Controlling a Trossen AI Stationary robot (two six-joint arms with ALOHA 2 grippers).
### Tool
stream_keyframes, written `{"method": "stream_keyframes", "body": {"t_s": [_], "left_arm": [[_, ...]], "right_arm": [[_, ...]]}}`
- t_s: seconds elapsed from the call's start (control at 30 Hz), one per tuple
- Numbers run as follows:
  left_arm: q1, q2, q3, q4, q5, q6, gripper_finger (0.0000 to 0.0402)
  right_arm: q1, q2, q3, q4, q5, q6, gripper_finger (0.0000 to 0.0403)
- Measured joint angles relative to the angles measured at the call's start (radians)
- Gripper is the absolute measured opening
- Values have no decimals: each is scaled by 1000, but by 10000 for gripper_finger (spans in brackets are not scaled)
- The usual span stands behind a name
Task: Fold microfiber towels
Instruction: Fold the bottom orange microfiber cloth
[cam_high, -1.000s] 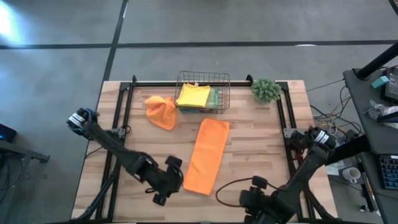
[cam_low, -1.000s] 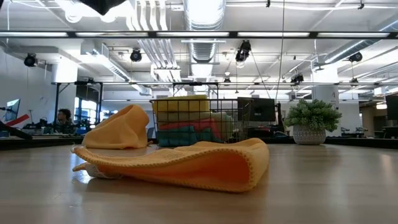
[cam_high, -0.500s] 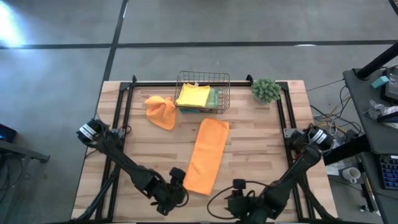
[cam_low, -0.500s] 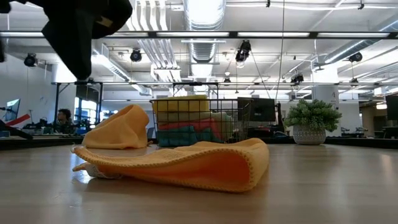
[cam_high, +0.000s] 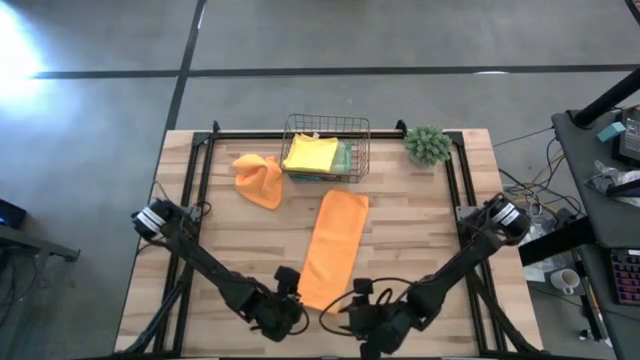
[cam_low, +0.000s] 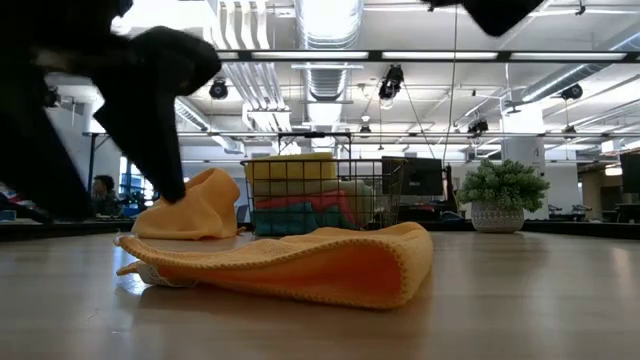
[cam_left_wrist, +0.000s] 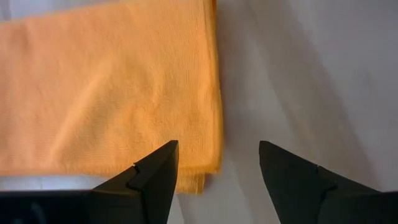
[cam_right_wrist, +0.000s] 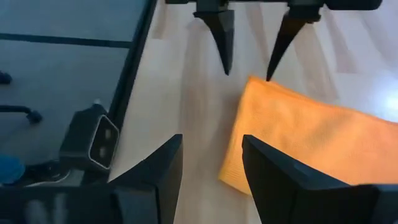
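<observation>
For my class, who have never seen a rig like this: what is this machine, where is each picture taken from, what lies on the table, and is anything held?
It is a robot with two dark arms at a wooden table. One picture looks straight down, one looks level across the tabletop, and two come from cameras on the wrists. A long folded orange towel lies in the middle, a crumpled orange towel beside a wire basket of folded towels, and a small plant sits at a corner. The left claw and right claw are both open near the long towel's near end, holding nothing.
</observation>
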Motion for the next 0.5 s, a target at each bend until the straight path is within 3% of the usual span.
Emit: {"method": "stream_keyframes", "body": {"t_s": [0.27, 0.5], "left_arm": [[5, 18, -60, 1, -1, -8, 208], [28, 17, -67, 2, -23, 0, 208]], "right_arm": [[-38, 3, -55, 112, -25, -2, 157], [-46, 95, -10, 143, -28, -47, 157]]}}
